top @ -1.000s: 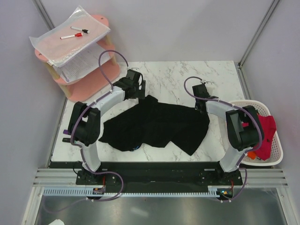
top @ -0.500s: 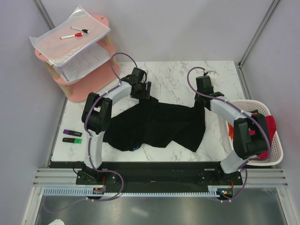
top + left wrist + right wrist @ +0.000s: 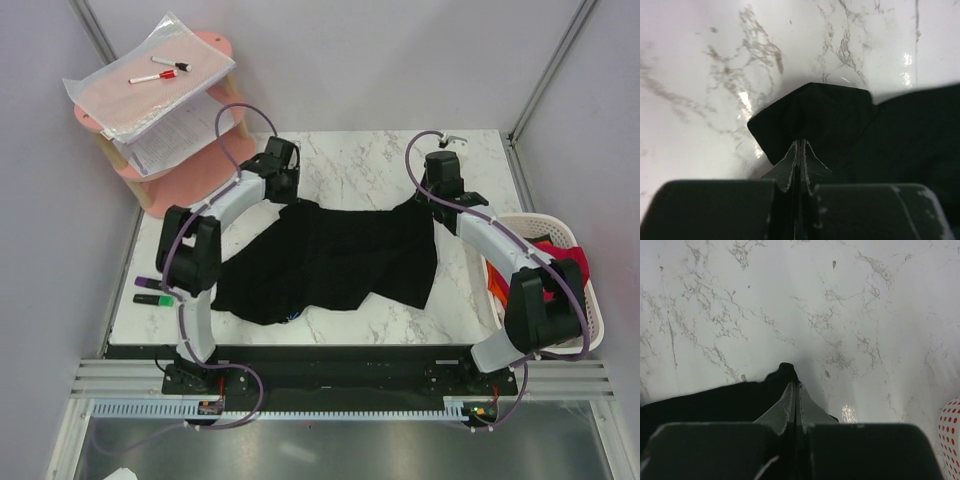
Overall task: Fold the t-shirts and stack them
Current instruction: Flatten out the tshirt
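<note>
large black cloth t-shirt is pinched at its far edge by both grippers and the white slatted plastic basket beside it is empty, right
Not empty: the top external view shows red and orange cloth in the white slatted plastic basket. The left gripper and right gripper do pinch the far edge of the large black cloth t-shirt.

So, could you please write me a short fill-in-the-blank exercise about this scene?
1. The t-shirt lying on the marble table is ____ in colour.
2. The left hand and the right hand are both ____ on its far edge.
3. The red clothes lie in the white ____.
Missing words: black; shut; basket.
</note>
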